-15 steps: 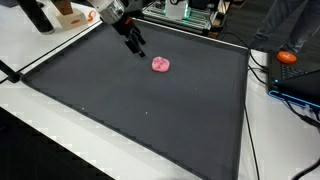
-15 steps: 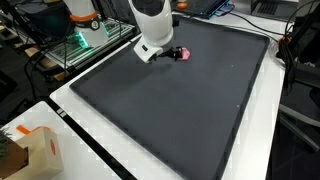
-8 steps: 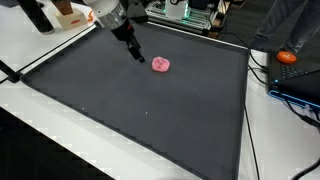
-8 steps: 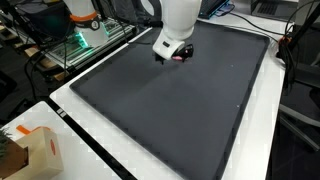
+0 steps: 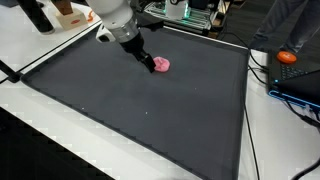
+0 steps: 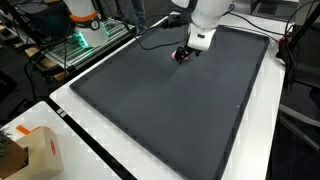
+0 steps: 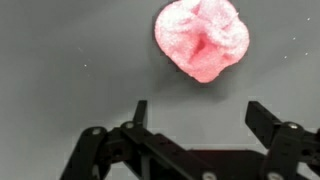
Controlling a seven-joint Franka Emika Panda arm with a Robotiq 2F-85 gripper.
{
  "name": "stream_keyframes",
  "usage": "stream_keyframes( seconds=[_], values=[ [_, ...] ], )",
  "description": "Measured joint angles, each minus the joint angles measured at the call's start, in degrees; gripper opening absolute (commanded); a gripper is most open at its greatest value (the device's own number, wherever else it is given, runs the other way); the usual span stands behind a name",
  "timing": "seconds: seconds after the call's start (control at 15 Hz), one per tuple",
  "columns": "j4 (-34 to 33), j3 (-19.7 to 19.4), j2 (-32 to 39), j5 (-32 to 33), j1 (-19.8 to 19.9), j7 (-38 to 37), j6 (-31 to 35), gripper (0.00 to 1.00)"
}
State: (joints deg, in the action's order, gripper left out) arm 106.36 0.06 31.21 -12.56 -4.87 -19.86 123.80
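One pink lump (image 7: 202,38), spread hand (image 7: 198,108) just beside, dark mat (image 5: 150,120) wide around

Both exterior cams sat high and well back, angled down across the whole dark mat (image 5: 150,105) on the bench (image 5: 60,125), each from a different corner, so they shared the mat and the arm (image 5: 118,22). The wrist cam was way closer, looking straight down, with the gripper (image 7: 198,108) at its bottom edge and the pink lump (image 7: 203,38) just ahead.
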Motion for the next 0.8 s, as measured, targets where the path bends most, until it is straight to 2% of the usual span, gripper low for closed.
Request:
stream_keyframes(
  seconds=[0.4,0.8],
  values=[
    [-5.68,3.06,3.30,4.81,-2.35,9.83,-3.96,1.00],
    [-11.48,5.02,6.22,11.54,-6.04,16.92,-12.31,1.00]
  ],
)
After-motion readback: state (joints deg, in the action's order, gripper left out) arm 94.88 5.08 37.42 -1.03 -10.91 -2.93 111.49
